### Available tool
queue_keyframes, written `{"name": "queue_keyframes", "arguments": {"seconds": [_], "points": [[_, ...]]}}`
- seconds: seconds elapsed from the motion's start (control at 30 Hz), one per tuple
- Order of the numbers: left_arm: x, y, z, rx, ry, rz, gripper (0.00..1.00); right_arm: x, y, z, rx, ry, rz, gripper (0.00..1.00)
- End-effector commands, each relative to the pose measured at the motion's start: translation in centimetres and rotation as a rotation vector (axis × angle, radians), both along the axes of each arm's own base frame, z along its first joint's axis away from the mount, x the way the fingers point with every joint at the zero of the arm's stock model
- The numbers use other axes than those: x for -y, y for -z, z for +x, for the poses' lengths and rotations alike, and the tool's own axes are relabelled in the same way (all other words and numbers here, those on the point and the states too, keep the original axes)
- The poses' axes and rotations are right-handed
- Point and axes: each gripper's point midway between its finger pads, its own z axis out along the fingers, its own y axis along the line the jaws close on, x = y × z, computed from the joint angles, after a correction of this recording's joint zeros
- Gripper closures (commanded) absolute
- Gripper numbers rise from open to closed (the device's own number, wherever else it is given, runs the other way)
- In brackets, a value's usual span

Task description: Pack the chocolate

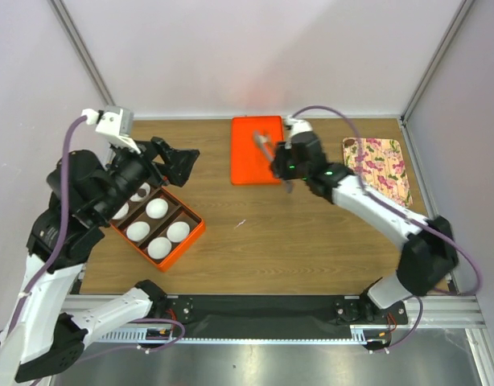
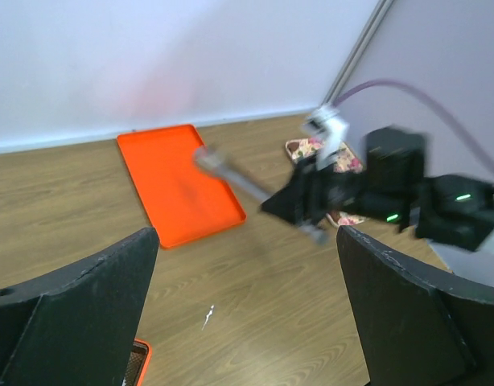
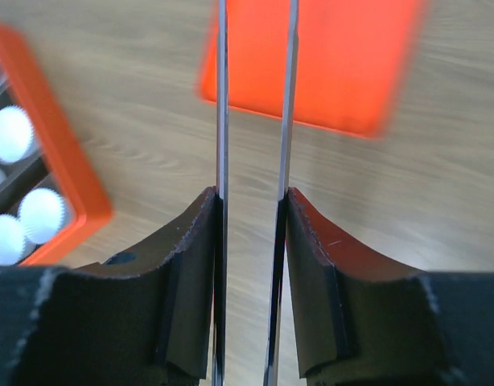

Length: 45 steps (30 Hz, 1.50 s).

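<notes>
Chocolate shows in the top view. My right gripper (image 1: pixel 284 165) (image 3: pixel 251 197) is shut on a pair of metal tongs (image 1: pixel 263 143) (image 3: pixel 221 96), its pads pressing the two blades from outside. The blades stay a small gap apart with a chocolate between them, and they point over the flat orange tray (image 1: pixel 257 150) (image 3: pixel 343 56). The left wrist view shows the tongs (image 2: pixel 231 173) blurred above that tray (image 2: pixel 174 181). My left gripper (image 1: pixel 179 165) (image 2: pixel 247 241) hangs wide open and empty above the table, beside the orange box (image 1: pixel 191 233).
The orange box holds several round white paper cups (image 1: pixel 157 207) (image 3: pixel 10 133) in dark compartments at the left. A floral-patterned plate (image 1: pixel 380 165) (image 2: pixel 307 147) lies at the far right, partly behind the right arm. A small white scrap (image 1: pixel 240 223) (image 2: pixel 207 315) lies mid-table.
</notes>
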Motion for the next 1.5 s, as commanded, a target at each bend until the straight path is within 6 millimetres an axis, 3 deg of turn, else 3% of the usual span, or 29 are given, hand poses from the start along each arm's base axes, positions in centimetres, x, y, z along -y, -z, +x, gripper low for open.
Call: {"name": "queue_keyframes", "arguments": {"seconds": [0.0,0.07,0.1,0.17,0.2,0.23,0.27,0.3,0.33,0.4,0.47,0.5,0.57,0.87,1.17,1.2,1.47], "points": [[-0.8,-1.6,-0.3,0.022,-0.021,-0.005,0.00,-8.0,-1.6,0.9,0.105,-0.137,0.072,0.61],[-1.0,-2.3,-0.6,0.031,-0.023,-0.015,0.00,-12.6,-3.1,-0.3,0.177,-0.243,0.103,0.61],[-1.1,-2.4,-0.7,0.035,-0.024,-0.019,0.00,-14.5,-1.7,-0.3,0.179,-0.277,0.096,0.61],[-1.3,-2.7,-0.8,0.043,-0.034,-0.027,0.00,-18.1,-3.1,-1.1,0.239,-0.357,0.140,0.61],[-1.5,-2.7,-0.8,0.043,-0.043,-0.029,0.00,-20.2,-3.2,-2.4,0.248,-0.406,0.156,0.61],[-1.7,-2.8,-0.9,0.046,-0.049,-0.033,0.00,-22.1,-1.7,-2.7,0.237,-0.444,0.161,0.61],[-1.8,-2.7,-0.9,0.045,-0.054,-0.032,0.00,-23.3,-1.8,-3.1,0.248,-0.464,0.168,0.61],[-1.9,-2.7,-0.8,0.046,-0.061,-0.030,0.00,-25.5,-3.0,-4.6,0.272,-0.531,0.203,0.61],[-2.0,-2.7,-0.8,0.051,-0.063,-0.028,0.00,-27.1,-1.3,-5.0,0.257,-0.563,0.190,0.61],[-2.4,-2.5,-0.7,0.052,-0.086,-0.026,0.00,-29.5,-2.1,-5.9,0.290,-0.616,0.193,0.61],[-2.6,-2.3,-0.6,0.052,-0.098,-0.022,0.00,-31.8,-0.2,-7.5,0.273,-0.681,0.178,0.60],[-2.7,-2.2,-0.5,0.049,-0.105,-0.017,0.00,-32.6,-1.1,-7.7,0.293,-0.695,0.190,0.61],[-2.9,-2.0,-0.3,0.047,-0.118,-0.008,0.00,-33.9,0.1,-8.6,0.283,-0.737,0.191,0.60],[-3.2,-0.5,0.4,0.034,-0.151,0.015,0.00,-37.6,1.8,-11.7,0.288,-0.871,0.195,0.60],[-2.8,0.0,1.1,0.027,-0.156,0.024,0.00,-39.3,5.6,-11.7,0.279,-0.899,0.149,0.60],[-2.8,0.0,1.2,0.027,-0.160,0.024,0.00,-39.6,5.2,-11.7,0.285,-0.904,0.155,0.60],[-2.7,0.3,1.7,0.028,-0.170,0.031,0.00,-40.5,7.6,-11.6,0.256,-0.910,0.145,0.59]]}}
